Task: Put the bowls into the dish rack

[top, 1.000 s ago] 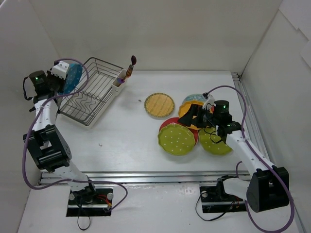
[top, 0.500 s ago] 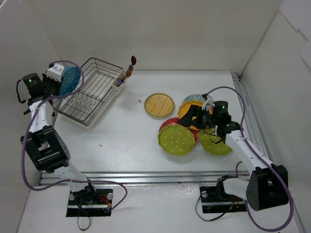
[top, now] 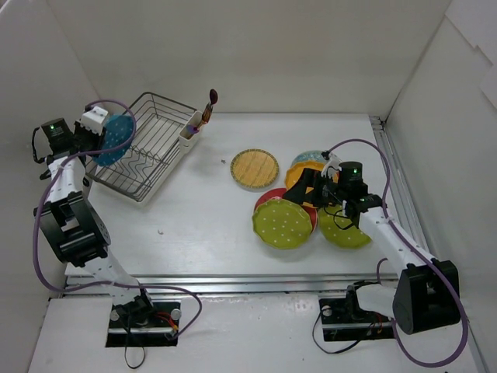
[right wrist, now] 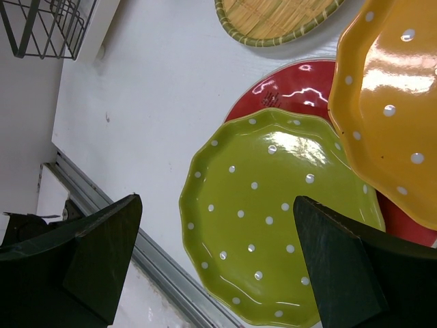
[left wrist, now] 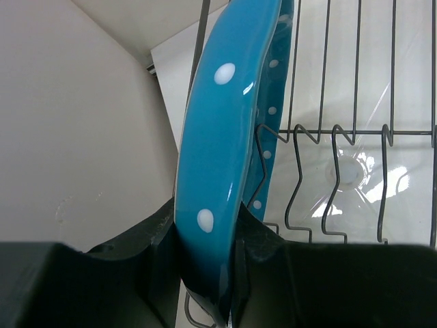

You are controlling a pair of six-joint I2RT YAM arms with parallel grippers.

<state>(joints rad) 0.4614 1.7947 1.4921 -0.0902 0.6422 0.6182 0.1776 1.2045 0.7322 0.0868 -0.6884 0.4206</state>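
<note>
My left gripper (top: 99, 134) is shut on the rim of a blue white-dotted bowl (top: 116, 140), holding it on edge in the left end of the silver wire dish rack (top: 159, 136). In the left wrist view the blue bowl (left wrist: 218, 137) stands nearly upright between my fingers (left wrist: 205, 266), down between the rack's tines (left wrist: 341, 137). My right gripper (top: 312, 186) hangs open over the pile of bowls: a green one (right wrist: 273, 219), an orange one (right wrist: 396, 102) and a red one (right wrist: 293, 85). Nothing sits between its fingers (right wrist: 215, 205).
A white utensil cup (top: 190, 130) with a brush stands at the rack's right corner. A second green bowl (top: 344, 229) and a teal-patterned one (top: 311, 158) lie beside the right arm. White walls close in on the left, back and right.
The left arm has shifted slightly and turned the blue bowl, so more of its face shows over the rack's left end. The right arm has barely moved.
</note>
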